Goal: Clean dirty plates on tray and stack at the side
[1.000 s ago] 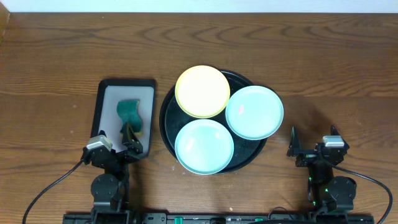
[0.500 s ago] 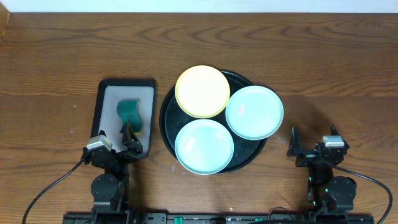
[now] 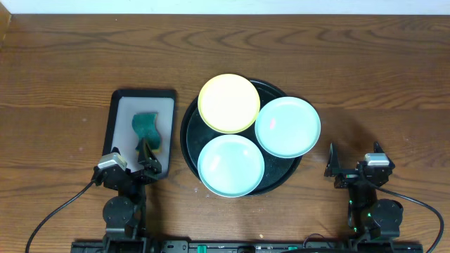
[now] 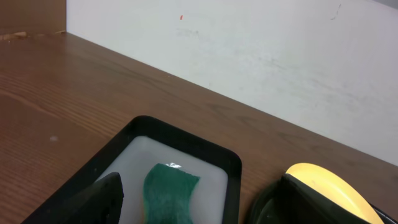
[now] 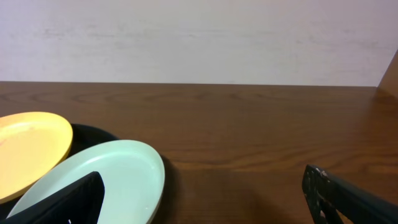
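Overhead: left end effector (image 3: 130, 160) and right end effector (image 3: 353, 163) gape; plates (image 3: 228, 103) crowd the tray (image 3: 188, 132).

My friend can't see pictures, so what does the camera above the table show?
A round black tray on a wooden table holds three plates: a yellow plate, a near teal plate, and a right teal plate with a pink smear. To its left a small tray holds a green sponge; the left arm and right arm rest at the near edge.
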